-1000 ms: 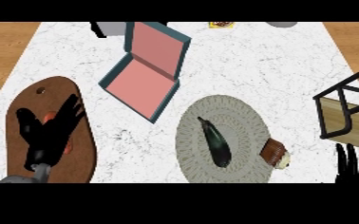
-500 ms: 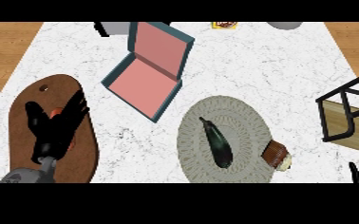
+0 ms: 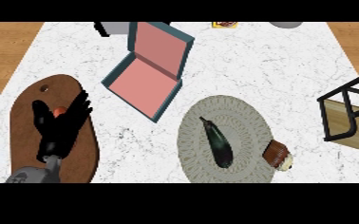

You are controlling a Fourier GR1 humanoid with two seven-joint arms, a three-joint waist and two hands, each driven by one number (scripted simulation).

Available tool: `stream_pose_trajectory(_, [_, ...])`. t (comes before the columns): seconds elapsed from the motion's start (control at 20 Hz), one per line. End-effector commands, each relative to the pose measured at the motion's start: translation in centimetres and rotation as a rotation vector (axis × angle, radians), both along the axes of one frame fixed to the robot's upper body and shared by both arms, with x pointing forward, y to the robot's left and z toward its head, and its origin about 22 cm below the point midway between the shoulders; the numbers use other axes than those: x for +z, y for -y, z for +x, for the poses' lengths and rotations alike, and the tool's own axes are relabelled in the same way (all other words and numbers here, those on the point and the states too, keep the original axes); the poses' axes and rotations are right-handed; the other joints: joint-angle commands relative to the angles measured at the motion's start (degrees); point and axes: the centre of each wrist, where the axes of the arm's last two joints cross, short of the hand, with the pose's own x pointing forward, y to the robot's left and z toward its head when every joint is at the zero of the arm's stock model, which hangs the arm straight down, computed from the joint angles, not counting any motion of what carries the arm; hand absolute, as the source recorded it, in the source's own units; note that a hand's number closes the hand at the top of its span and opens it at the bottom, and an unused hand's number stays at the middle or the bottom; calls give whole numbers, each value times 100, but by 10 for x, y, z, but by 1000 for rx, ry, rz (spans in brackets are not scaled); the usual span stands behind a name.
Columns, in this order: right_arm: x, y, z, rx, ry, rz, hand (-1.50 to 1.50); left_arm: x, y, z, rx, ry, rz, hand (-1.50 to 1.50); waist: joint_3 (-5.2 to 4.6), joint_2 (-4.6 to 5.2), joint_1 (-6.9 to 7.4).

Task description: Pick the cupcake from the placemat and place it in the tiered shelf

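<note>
The cupcake (image 3: pixel 278 154), brown with a pale top, lies on its side at the lower right edge of the round grey placemat (image 3: pixel 242 118). A dark eggplant (image 3: pixel 217 142) lies in the placemat's middle. The tiered shelf (image 3: pixel 342 116), a black frame with a wooden board, shows only partly at the right edge. My left hand (image 3: pixel 60 126) is open over the brown cutting board (image 3: pixel 28 123) at the left, far from the cupcake, with its fingers pointing up and right. A small red thing (image 3: pixel 60 110) peeks out beside the thumb. My right hand shows nowhere.
An open teal box (image 3: pixel 149 71) with a pink inside stands between the board and the placemat. A grey bowl (image 3: pixel 286 24), a small yellow packet (image 3: pixel 224 24) and a dark object (image 3: pixel 116 28) sit along the counter's far edge.
The right hand, seen at the lower right corner a second ago, has left the view. The left hand has shifted slightly right over the cutting board.
</note>
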Motion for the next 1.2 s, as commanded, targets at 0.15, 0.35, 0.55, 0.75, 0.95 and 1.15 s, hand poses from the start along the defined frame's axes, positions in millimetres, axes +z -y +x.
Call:
stream_pose_trajectory(0.15, [29,-22,12,85,-69,-55,-150,-8,3,-6,1,-53,10,0,-28,36,3])
stream_pose_trajectory(0.35, [24,-30,15,104,-66,-115,-150,-2,-11,8,17,-40,-8,0,-26,37,0])
stream_pose_trajectory(0.55, [20,-40,23,92,-152,-113,-150,-14,12,-26,6,-39,9,0,-23,33,44])
stream_pose_trajectory(0.75, [24,-60,27,44,-177,-120,-150,-12,0,-19,13,-54,5,0,-25,34,27])
stream_pose_trajectory(0.95, [14,-66,27,50,-211,-134,-150,-19,6,1,19,-54,-12,0,-25,39,5])
stream_pose_trajectory(1.15, [20,-80,37,41,-220,-143,-150,-2,-11,-3,15,-53,0,0,-24,36,23])
